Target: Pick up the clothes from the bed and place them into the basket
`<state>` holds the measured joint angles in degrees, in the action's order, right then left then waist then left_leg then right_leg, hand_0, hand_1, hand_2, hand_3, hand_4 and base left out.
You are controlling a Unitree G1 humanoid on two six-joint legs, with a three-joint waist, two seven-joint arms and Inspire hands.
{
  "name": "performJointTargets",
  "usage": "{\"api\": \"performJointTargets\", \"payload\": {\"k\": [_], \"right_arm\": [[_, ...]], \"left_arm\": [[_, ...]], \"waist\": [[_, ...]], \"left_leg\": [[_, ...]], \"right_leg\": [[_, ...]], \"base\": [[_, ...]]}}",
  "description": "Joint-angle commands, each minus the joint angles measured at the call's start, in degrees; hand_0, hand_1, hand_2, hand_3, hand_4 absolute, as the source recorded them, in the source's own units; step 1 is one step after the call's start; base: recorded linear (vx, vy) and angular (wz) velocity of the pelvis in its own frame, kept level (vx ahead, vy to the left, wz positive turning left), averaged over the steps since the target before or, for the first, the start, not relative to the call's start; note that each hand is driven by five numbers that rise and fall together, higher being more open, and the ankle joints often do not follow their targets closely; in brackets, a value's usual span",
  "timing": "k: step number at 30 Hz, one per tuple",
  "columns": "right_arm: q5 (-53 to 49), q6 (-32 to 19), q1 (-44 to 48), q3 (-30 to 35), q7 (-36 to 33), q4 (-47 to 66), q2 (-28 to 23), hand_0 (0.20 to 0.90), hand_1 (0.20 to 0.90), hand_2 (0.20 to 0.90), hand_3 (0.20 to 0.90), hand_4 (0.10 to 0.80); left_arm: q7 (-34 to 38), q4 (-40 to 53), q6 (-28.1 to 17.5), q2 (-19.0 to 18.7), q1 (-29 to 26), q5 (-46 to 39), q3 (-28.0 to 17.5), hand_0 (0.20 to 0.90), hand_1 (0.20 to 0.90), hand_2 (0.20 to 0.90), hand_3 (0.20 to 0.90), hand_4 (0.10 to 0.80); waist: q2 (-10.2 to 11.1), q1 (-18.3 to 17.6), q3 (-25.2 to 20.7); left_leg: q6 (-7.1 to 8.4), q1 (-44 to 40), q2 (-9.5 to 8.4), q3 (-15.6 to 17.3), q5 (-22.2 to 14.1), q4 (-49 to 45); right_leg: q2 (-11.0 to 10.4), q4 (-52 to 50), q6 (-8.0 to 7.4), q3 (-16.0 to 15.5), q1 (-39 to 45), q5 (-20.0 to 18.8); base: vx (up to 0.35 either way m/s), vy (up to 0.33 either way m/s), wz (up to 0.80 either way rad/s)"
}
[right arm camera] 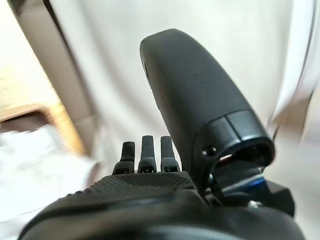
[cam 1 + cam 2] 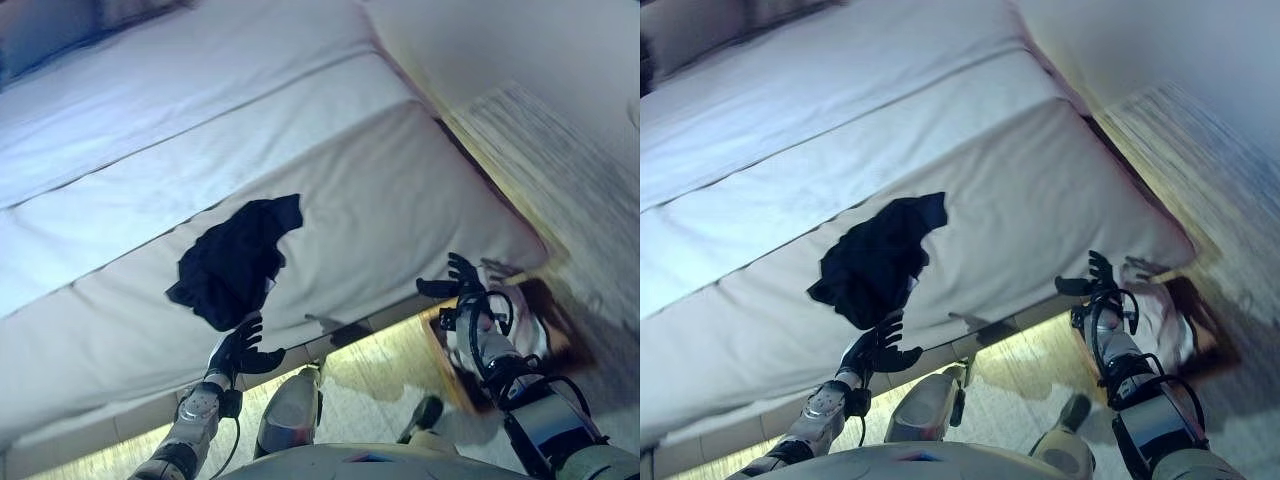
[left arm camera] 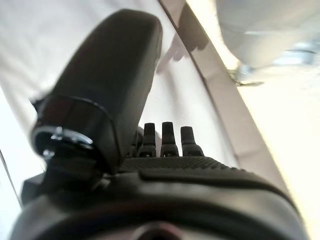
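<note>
A dark garment lies crumpled on the bed, at about twelve o'clock from the left hand, which hovers just short of it with fingers spread and empty. The right hand, also open and empty, hangs over the basket at four o'clock. A shallow grab may snag only a fold, letting the cloth slip off the mattress edge.

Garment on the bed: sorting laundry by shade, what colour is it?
Black garment, clearest in the left eye view.

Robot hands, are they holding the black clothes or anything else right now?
Nothing is held. The left hand is open just short of the black garment on the bed; the right hand is open and empty near the basket.
</note>
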<state>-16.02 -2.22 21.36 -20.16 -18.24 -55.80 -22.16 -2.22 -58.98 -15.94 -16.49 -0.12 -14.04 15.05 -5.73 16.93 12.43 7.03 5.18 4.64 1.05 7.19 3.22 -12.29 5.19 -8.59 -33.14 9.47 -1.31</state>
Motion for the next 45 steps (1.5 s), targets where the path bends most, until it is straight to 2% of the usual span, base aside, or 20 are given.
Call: {"api": "performJointTargets", "payload": {"k": [1,4,7,10,15,22,29,33,36,40,43,45], "right_arm": [[7.2,-1.3,2.9,-2.6,5.7,4.1,-1.4,0.900,0.900,0.900,0.900,0.800],[12.6,-1.2,3.7,-4.0,7.9,2.5,-2.2,0.900,0.900,0.900,0.900,0.800],[19.2,-1.7,6.0,-6.0,9.4,-0.1,-2.8,0.900,0.900,0.900,0.900,0.800],[22.4,-1.7,8.8,-6.7,9.6,-2.1,-3.1,0.900,0.900,0.900,0.900,0.800],[28.2,-4.8,13.9,-7.7,7.9,-4.0,-3.5,0.900,0.900,0.900,0.900,0.800],[35.8,-10.1,21.0,-10.0,5.3,-3.9,-4.2,0.900,0.900,0.900,0.900,0.800],[38.8,-7.3,26.6,-12.1,2.2,-5.2,-4.0,0.900,0.900,0.900,0.900,0.800],[40.9,-3.1,30.6,-13.4,3.0,-6.9,-4.0,0.900,0.900,0.900,0.900,0.800],[40.2,4.5,32.9,-13.4,0.7,-8.7,-4.4,0.900,0.900,0.900,0.900,0.800],[40.7,11.5,36.9,-11.7,-0.2,-13.3,-5.8,0.900,0.900,0.900,0.900,0.800],[40.3,16.3,39.5,-11.9,0.8,-15.5,-7.4,0.900,0.900,0.900,0.900,0.800],[39.3,21.4,41.3,-12.1,1.7,-17.1,-8.5,0.900,0.900,0.900,0.900,0.800]], "left_arm": [[0.8,-3.5,-1.3,-2.7,1.9,2.6,-0.3,0.900,0.900,0.900,0.900,0.800],[0.8,-4.2,-1.6,-3.4,2.9,2.0,-1.5,0.900,0.900,0.900,0.900,0.800],[1.0,-4.6,-0.7,-4.6,3.5,1.7,-3.4,0.900,0.900,0.900,0.900,0.800],[1.4,-5.4,-0.7,-5.5,4.0,0.7,-4.5,0.900,0.900,0.900,0.900,0.800],[1.3,-6.8,-1.2,-7.2,4.8,0.4,-5.7,0.900,0.900,0.900,0.900,0.800],[0.3,-6.0,-1.2,-9.5,3.9,-2.0,-5.6,0.900,0.900,0.900,0.900,0.800],[0.0,-2.8,-0.7,-10.5,2.1,-3.7,-5.4,0.900,0.900,0.900,0.900,0.800],[-1.2,0.3,-1.1,-10.7,1.3,-6.2,-5.3,0.900,0.900,0.900,0.900,0.800],[-2.1,3.2,-1.7,-10.7,1.4,-7.7,-5.4,0.900,0.900,0.900,0.900,0.800],[-2.8,6.9,-2.5,-10.7,1.9,-8.5,-5.0,0.900,0.900,0.900,0.900,0.800],[-3.2,10.0,-2.7,-10.9,2.3,-10.5,-5.2,0.900,0.900,0.900,0.900,0.800],[-3.6,11.6,-3.0,-11.3,2.2,-12.5,-5.7,0.900,0.900,0.900,0.900,0.800]], "waist": [[2.7,4.0,-4.3],[3.7,5.7,-6.0],[5.5,7.9,-7.5],[6.7,9.4,-7.6],[8.4,11.1,-5.6],[9.6,12.9,-1.2],[9.8,15.4,2.9],[8.6,16.9,5.5],[6.7,18.1,7.5],[3.1,19.0,10.6],[0.4,19.1,13.1],[-1.4,19.0,14.9]], "left_leg": [[-0.01,0.3,-1.57,0.2,0.4,-0.1],[-1.16,-1.0,-2.76,-1.4,0.0,0.6],[-2.97,-2.0,-4.60,-3.6,-0.9,0.7],[-4.41,-2.6,-5.83,-5.2,-1.6,0.6],[-6.66,-1.2,-7.97,-8.0,-3.0,-0.9],[-8.80,4.5,-10.47,-11.6,-3.8,-4.9],[-9.57,8.8,-12.10,-14.5,-4.4,-8.3],[-9.55,12.1,-13.08,-15.8,-4.5,-11.0],[-9.61,14.4,-13.87,-16.3,-5.0,-13.5],[-10.33,18.2,-15.18,-16.8,-5.3,-17.6],[-11.11,21.7,-16.46,-16.5,-5.2,-20.6],[-11.62,24.3,-17.21,-15.8,-5.6,-23.2]], "right_leg": [[3.3,-8.7,5.14,-2.3,0.9,6.5],[3.2,-9.1,5.02,-2.5,2.6,7.5],[2.6,-10.6,4.10,-2.7,4.1,8.3],[1.2,-13.0,3.03,-2.5,4.2,7.0],[-2.0,-18.3,1.30,-0.3,1.8,3.2],[-4.7,-24.0,-0.41,4.2,-1.6,-1.5],[-5.4,-26.8,-0.69,5.4,-3.3,-2.5],[-5.3,-28.8,-0.18,5.7,-5.1,-0.9],[-6.3,-32.0,0.23,5.1,-7.5,0.9],[-7.7,-38.7,0.64,5.7,-12.9,3.5],[-9.3,-44.7,0.74,7.0,-18.6,5.1],[-10.0,-48.3,0.99,8.1,-22.1,6.6]], "base": [[0.406,0.164,0.39],[0.322,0.133,0.38],[0.390,0.158,0.57],[0.275,0.133,0.41],[0.210,0.119,0.40],[0.059,0.042,0.33],[0.042,-0.020,0.40],[0.042,0.019,0.37],[0.043,0.012,0.31],[-0.002,0.016,0.29],[-0.078,0.058,0.13],[-0.099,0.030,0.21]]}}
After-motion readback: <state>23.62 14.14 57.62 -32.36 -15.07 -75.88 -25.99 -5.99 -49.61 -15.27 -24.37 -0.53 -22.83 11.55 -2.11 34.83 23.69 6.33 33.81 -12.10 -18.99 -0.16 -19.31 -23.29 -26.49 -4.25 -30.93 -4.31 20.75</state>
